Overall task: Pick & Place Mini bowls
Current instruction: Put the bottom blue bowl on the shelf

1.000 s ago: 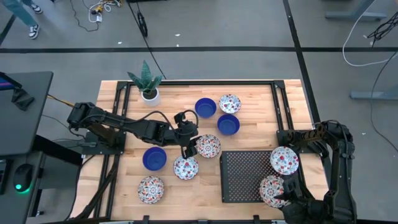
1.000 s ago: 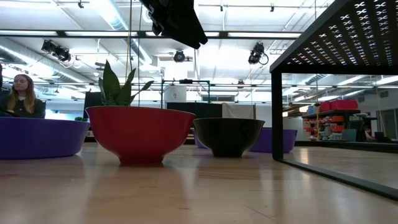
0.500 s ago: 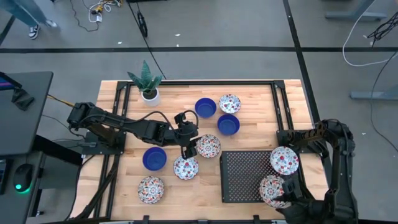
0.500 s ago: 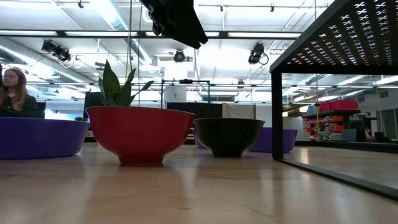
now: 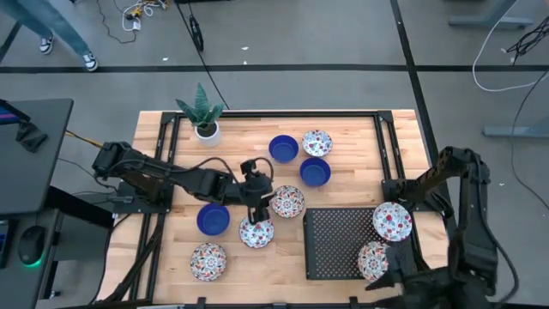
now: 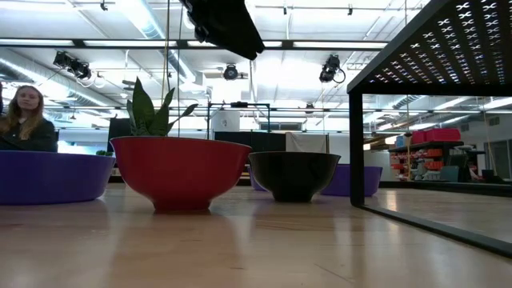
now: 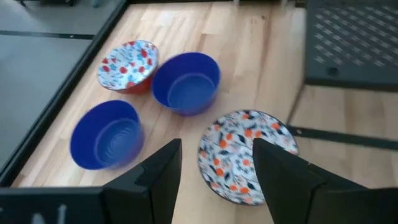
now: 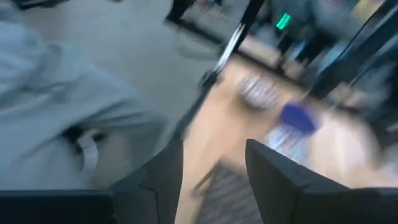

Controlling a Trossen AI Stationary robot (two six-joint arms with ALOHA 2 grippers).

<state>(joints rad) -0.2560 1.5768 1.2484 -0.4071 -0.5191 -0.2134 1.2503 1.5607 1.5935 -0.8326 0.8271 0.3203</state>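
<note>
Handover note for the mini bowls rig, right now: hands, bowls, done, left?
Left hand: open, empty, above the floral bowl at table centre.
Right hand: open, empty, at the table's near edge, just in front of the black tray.
On the black perforated tray: two floral mini bowls at its right edge.
Still on the wooden table: three glossy blue bowls and four floral ones.
Left: the seven loose bowls, presumably bound for the tray.

Open wood along table [image 5: 163,249] left edge, bowls crowd the centre, black perforated rack [image 5: 339,243] blocks front right
</note>
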